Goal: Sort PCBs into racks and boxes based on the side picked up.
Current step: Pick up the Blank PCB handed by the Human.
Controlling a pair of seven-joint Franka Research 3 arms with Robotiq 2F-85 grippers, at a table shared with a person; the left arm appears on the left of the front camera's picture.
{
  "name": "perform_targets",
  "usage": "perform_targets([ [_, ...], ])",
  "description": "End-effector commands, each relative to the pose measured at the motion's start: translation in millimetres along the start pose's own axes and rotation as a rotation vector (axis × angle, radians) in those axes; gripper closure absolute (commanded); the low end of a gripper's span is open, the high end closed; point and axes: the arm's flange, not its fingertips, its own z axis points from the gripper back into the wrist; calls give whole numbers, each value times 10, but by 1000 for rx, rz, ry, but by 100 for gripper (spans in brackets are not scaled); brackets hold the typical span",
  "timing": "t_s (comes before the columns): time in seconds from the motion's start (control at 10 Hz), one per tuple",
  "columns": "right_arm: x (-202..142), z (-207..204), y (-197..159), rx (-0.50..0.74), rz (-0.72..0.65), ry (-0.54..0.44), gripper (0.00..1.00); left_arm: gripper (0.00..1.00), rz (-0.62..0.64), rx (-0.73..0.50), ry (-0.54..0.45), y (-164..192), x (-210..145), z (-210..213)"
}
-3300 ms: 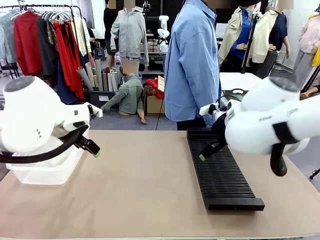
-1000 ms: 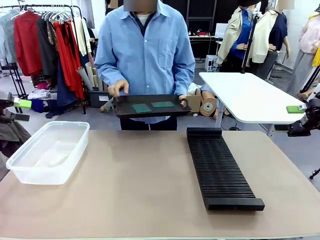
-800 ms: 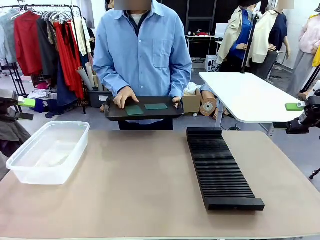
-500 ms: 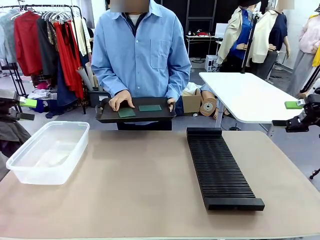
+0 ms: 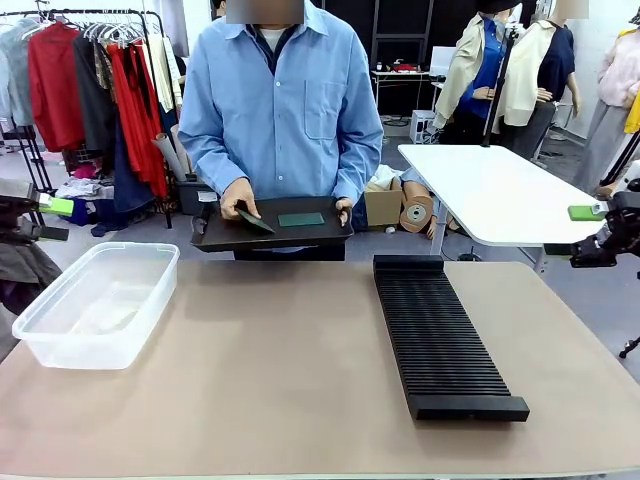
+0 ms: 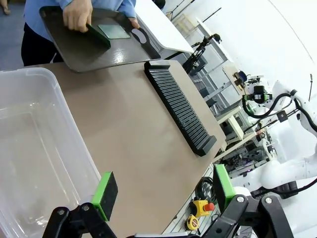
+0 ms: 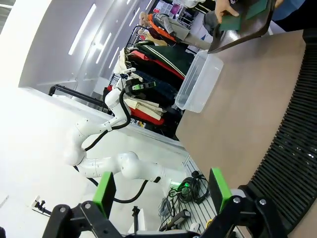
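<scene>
Watching the person's hand [image 5: 238, 197] tilt up a PCB [image 5: 255, 222], flat on the tray [image 5: 325, 235] before; handover looks close. My left end effector [image 6: 163, 192] and right end effector [image 7: 161, 191] gape empty.

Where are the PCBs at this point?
In the front view, both are on the black tray that the person holds beyond the far edge of the table: the flat PCB lies nearer the rack, the tilted PCB is under the person's hand.
</scene>
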Motion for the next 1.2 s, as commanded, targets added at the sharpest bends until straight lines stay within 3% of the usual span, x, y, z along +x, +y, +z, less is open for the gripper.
perform_targets([
  [0.0, -6, 9, 21, 3, 6, 4, 0, 0, -1, -11, -4, -8, -6, 12],
  [1.1, -6, 9, 21, 3, 6, 4, 0, 0, -1, -11, -4, -8, -6, 12],
])
